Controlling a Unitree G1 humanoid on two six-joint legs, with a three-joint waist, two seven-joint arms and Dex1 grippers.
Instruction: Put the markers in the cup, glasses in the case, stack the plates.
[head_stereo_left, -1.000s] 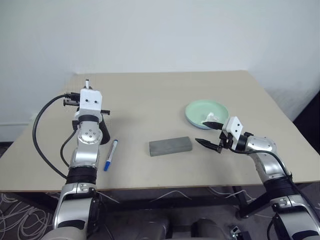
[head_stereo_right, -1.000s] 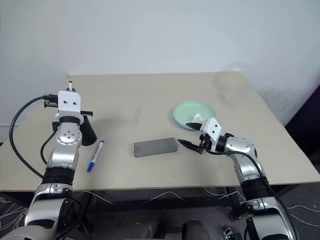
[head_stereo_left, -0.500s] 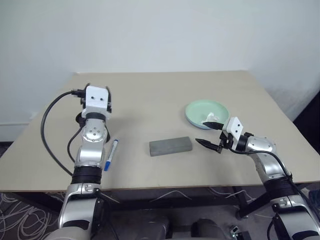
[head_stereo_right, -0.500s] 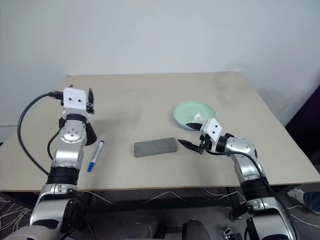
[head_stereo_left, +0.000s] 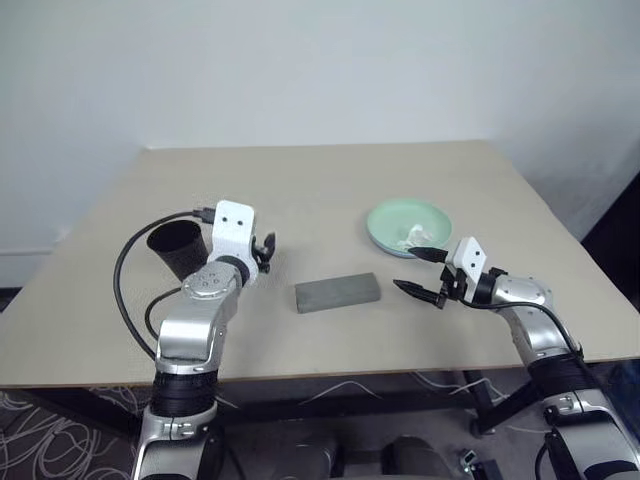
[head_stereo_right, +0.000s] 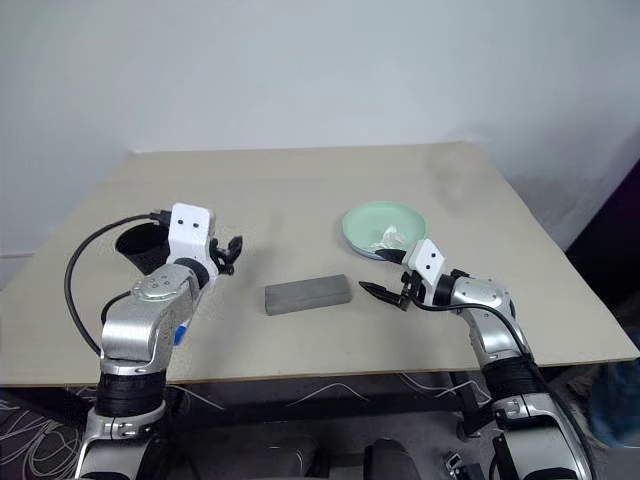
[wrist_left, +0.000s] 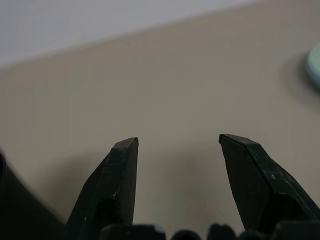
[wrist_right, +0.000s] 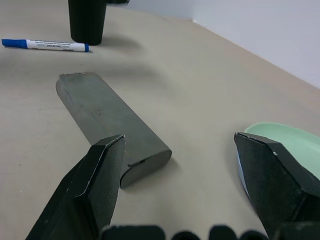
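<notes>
Both hands empty, spread wide: left hand (head_stereo_left: 268, 246) near cup (head_stereo_left: 180, 248), right hand (head_stereo_left: 418, 272) facing closed case (head_stereo_left: 338, 292); marker (wrist_right: 45, 45) likely light, slippery — grip mid-barrel.

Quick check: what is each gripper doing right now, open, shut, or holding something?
Left gripper: open, holding nothing.
Right gripper: open, holding nothing, pointed at the case.

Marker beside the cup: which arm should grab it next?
Left, probably. The left tool is open and hangs close to the cup and the marker. The right tool, also open, sits beyond the case, near the green plate.
</notes>
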